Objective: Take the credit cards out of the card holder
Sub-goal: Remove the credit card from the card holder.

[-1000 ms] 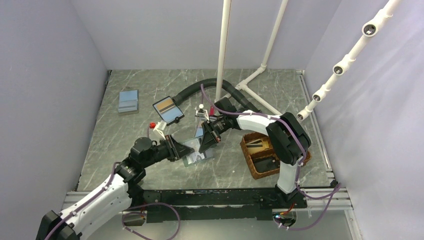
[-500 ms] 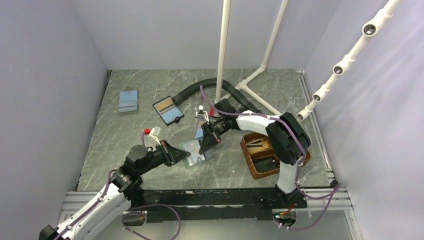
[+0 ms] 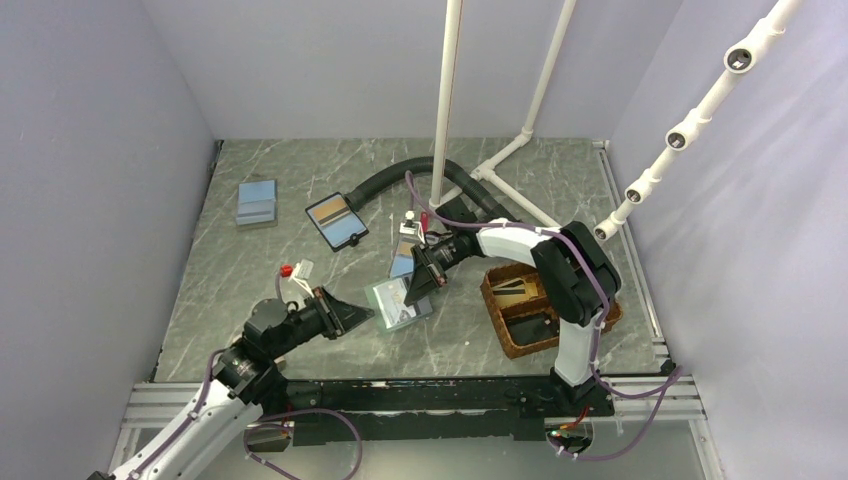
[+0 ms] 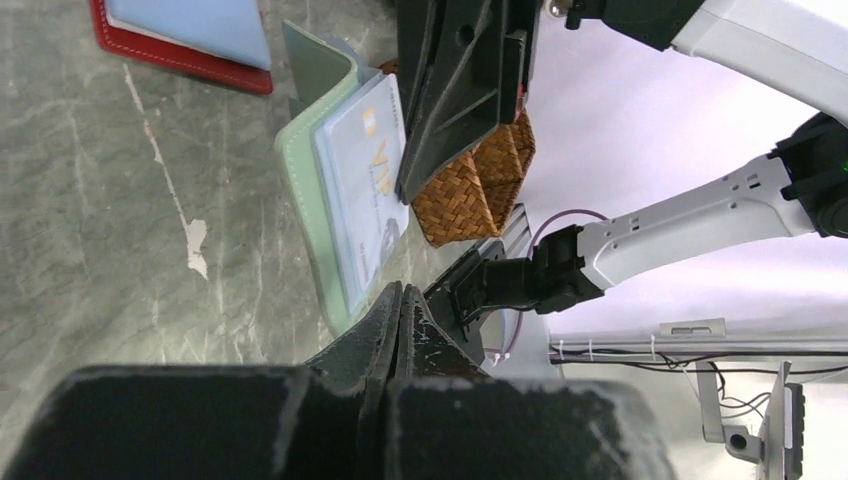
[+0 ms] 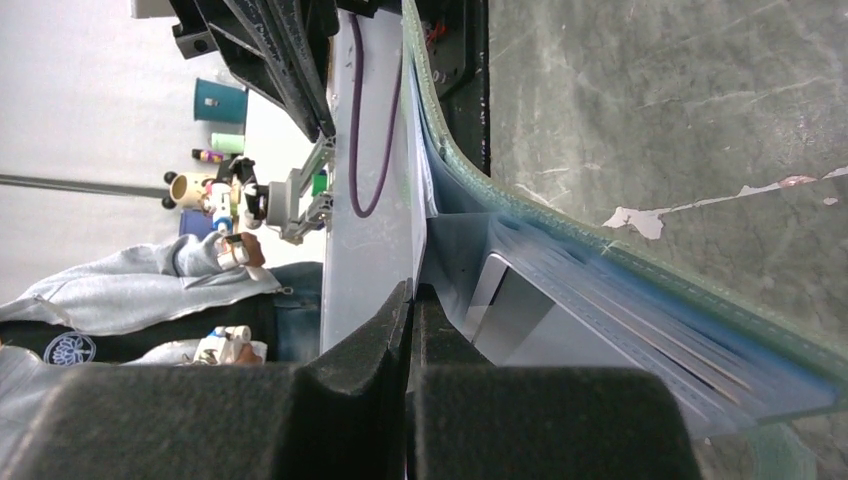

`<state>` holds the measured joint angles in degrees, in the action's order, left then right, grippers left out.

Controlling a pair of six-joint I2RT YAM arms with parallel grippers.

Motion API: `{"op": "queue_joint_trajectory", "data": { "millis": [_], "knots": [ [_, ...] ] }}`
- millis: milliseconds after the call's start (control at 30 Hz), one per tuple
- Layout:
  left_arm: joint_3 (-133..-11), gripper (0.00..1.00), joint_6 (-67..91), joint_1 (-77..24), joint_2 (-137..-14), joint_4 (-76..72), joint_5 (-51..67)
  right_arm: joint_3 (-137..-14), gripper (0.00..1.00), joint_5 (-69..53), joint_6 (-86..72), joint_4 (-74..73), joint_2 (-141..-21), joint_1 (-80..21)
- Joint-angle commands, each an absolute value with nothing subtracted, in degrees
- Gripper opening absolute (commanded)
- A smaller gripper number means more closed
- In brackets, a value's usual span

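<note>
Now, mid-extraction.
Closed left hand [image 3: 360, 316] is empty, just clear of card holder [image 3: 390, 302]; closed right hand [image 3: 413, 294] holds card [image 4: 365, 182] holder up.

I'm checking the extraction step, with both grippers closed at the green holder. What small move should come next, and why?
Probably the left gripper opens and moves in to the pale card: it seems shut on nothing, while the right gripper holds the card holder.

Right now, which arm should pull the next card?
Probably left. The right gripper is shut on the card holder, holding it up. The left gripper is shut and empty, just clear of the holder.
</note>
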<state>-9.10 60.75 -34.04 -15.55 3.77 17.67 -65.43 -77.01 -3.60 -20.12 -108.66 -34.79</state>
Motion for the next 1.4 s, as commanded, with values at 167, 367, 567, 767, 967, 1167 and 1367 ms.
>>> {"op": "queue_joint_trajectory", "data": {
  "millis": [167, 367, 567, 767, 967, 1167, 1367],
  "knots": [
    [-12.3, 0.44, 61.6, -33.8, -16.5, 17.8, 10.9, -65.6, 0.0, -77.0, 1.2, -22.5, -109.1, -35.1],
    [-10.7, 0.61, 60.4, -33.8, -19.4, 8.7, 14.3, -64.8, 0.0, -79.3, 0.1, -20.6, -107.9, -35.1],
    [-9.4, 0.62, 59.2, -33.8, -26.8, -6.2, 19.8, -64.2, 0.0, -80.6, -2.2, -18.6, -106.9, -35.1],
    [-9.3, 0.46, 59.7, -33.7, -33.9, -14.0, 22.9, -64.4, 0.0, -82.2, -2.6, -18.3, -107.0, -35.2],
    [-7.9, 0.19, 61.2, -33.5, -36.8, -20.8, 25.2, -64.2, 0.0, -81.7, -2.9, -17.9, -107.3, -35.1],
    [-7.7, 0.0, 61.2, -33.0, -33.7, -19.5, 26.5, -65.0, 0.0, -79.8, -1.2, -20.2, -108.2, -35.1],
    [-5.3, 0.0, 62.8, -30.8, -26.9, -16.8, 27.9, -64.8, 0.0, -79.0, -0.5, -21.3, -108.4, -34.7]
  ]
}}
